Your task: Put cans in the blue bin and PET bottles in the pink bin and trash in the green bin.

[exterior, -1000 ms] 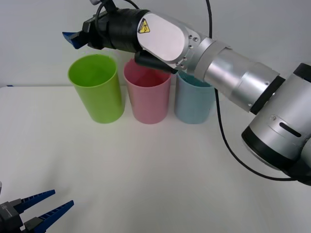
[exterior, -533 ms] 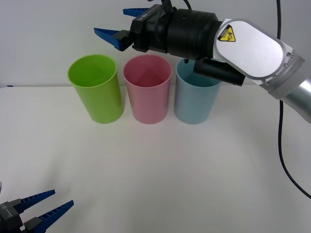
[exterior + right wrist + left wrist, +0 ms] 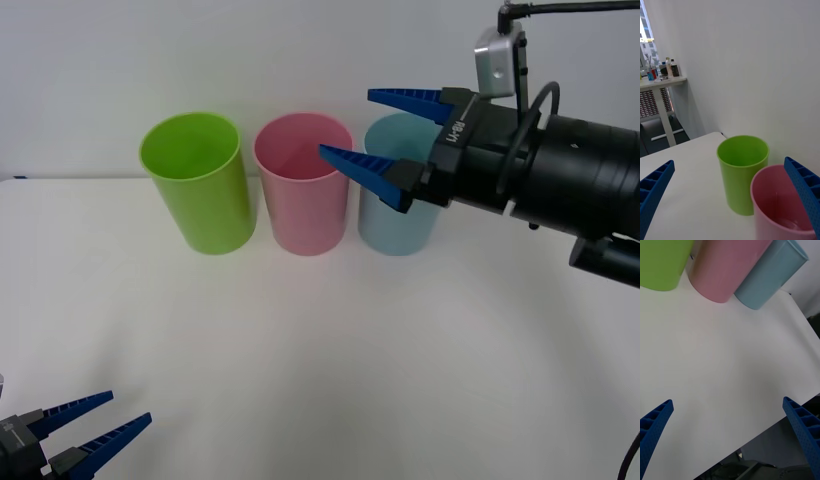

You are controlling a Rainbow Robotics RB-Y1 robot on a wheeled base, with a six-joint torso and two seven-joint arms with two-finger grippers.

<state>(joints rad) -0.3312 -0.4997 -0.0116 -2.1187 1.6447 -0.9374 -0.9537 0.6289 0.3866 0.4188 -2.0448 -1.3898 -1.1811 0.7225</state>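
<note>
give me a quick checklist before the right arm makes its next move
1. Right gripper open and holding nothing: ok.
2. Left gripper open, parked low at the table's near left: ok.
3. Green bin, pink bin and blue bin upright in a row: ok.
4. Right gripper's height clear of the blue bin's rim: ok.
5. Trash inside the green bin: cannot tell.
6. Table in front of the bins free for the arm's path: ok.
</note>
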